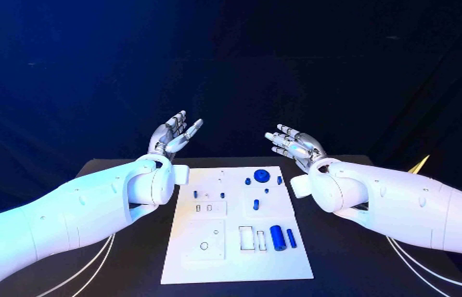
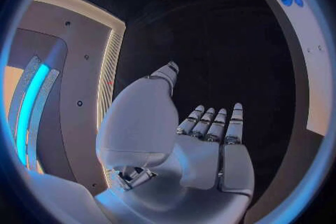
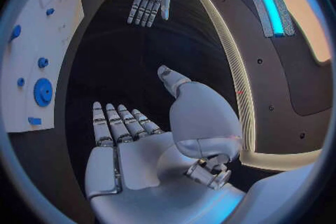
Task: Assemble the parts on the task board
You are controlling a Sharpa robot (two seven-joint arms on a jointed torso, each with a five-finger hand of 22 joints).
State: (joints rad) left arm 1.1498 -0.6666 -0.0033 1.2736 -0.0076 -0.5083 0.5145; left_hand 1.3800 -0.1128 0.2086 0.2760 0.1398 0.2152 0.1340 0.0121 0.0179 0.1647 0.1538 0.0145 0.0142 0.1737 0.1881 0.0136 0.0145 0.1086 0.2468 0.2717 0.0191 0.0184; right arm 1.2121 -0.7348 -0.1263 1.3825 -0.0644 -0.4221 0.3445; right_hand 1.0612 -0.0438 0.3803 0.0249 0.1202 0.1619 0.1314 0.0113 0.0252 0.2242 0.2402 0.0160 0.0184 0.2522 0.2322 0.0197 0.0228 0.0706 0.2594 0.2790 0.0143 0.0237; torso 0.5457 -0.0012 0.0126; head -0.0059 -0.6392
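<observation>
Both hands up off the bench: left hand [image 1: 173,137] and right hand [image 1: 294,143], fingers apart, holding nothing. Between them lies the white task board [image 1: 289,260], blue parts [image 1: 277,237] scattered; the right wrist view catches a toothed blue gear [image 3: 42,92].

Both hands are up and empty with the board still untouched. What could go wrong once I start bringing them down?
The blue parts, such as the tall cylinder and the gear, lie close together on the task board, so a descending left hand or right hand with spread fingers could knock neighbours. The board may also slide if pushed.
</observation>
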